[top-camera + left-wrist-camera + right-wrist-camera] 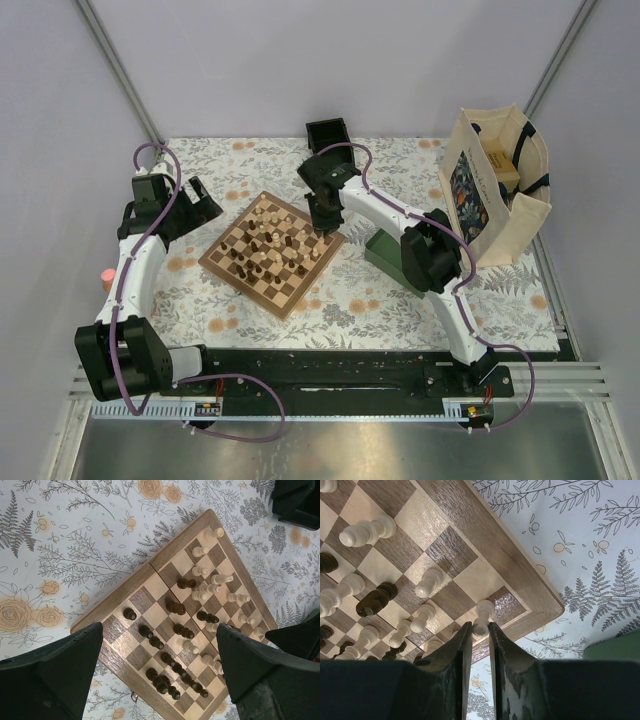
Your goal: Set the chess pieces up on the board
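At the board's (520, 592) far right edge, on the floral worktop (400, 300), the right tool (480, 626) stands nearly together, pinching a pale pawn (484, 611) by its head near the corner. To the board's left, the left tool (160, 629) hangs with fingers wide apart, holding nothing. Cream and dark chess pieces (200, 592) stand scattered across the checkered squares.

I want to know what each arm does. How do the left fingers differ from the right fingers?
The left fingers are spread wide; the right fingers are nearly together. The left fingers hold nothing; the right fingers flank a pale piece at the board's corner, though whether they pinch it is unclear. Both pairs are dark and face the board.
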You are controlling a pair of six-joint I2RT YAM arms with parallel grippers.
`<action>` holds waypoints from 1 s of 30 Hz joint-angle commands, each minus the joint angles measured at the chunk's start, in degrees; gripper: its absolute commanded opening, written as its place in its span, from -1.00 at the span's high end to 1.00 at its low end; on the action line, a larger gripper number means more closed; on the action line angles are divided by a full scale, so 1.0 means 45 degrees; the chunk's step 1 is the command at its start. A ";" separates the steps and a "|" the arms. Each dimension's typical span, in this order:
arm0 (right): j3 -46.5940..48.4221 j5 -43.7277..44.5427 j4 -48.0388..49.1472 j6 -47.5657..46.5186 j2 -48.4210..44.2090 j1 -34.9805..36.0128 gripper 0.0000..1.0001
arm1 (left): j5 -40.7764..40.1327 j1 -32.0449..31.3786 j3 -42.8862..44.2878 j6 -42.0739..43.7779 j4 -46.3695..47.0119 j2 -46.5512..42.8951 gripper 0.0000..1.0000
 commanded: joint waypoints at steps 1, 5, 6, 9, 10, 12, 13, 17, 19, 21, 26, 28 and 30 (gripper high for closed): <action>0.0392 0.0477 -0.0067 -0.0042 -0.0062 0.0090 0.49 | 0.0208 0.0063 0.0686 0.0157 0.0116 0.0048 -0.98; 0.0333 0.0751 -0.0068 -0.0120 -0.0179 0.0109 0.49 | 0.0286 0.0063 0.0706 0.0157 0.0058 0.0106 -0.98; 0.0333 0.0790 -0.0087 -0.0140 -0.0198 0.0109 0.50 | 0.0286 0.0063 0.0686 0.0157 0.0116 0.0126 -0.98; 0.0275 0.0849 -0.0126 -0.0198 -0.0315 0.0109 0.50 | 0.0325 0.0063 0.0725 0.0157 0.0058 0.0165 -0.98; 0.0255 0.0868 -0.0165 -0.0237 -0.0335 0.0109 0.50 | 0.0344 0.0063 0.0706 0.0157 0.0077 0.0184 -0.98; 0.0236 0.0908 -0.0204 -0.0257 -0.0355 0.0109 0.50 | 0.0345 0.0082 0.0725 0.0138 0.0057 0.0165 -0.98; 0.0236 0.0985 -0.0243 -0.0276 -0.0374 0.0109 0.51 | 0.0364 0.0063 0.0706 0.0138 0.0058 0.0184 -0.98; 0.0099 0.1064 -0.0224 -0.0354 -0.0492 0.0109 0.51 | 0.0384 0.0063 0.0725 0.0138 0.0057 0.0204 -0.98; 0.0060 0.1044 -0.0244 -0.0355 -0.0491 0.0090 0.51 | 0.0423 0.0063 0.0725 0.0138 0.0058 0.0224 -0.98; -0.0018 0.1064 -0.0243 -0.0394 -0.0530 0.0090 0.51 | 0.0403 0.0063 0.0745 0.0138 0.0038 0.0243 -0.98; -0.0291 0.1006 -0.0205 -0.0492 -0.0706 0.0070 0.51 | 0.0384 0.0043 0.0764 0.0157 0.0019 0.0302 -0.98; -0.0467 0.0928 -0.0088 -0.0472 -0.0803 0.0090 0.52 | 0.0403 0.0063 0.0745 0.0138 0.0019 0.0360 -0.98; -0.0584 0.0986 -0.0087 -0.0452 -0.0882 0.0090 0.51 | 0.0422 0.0063 0.0784 0.0118 -0.0001 0.0380 -0.98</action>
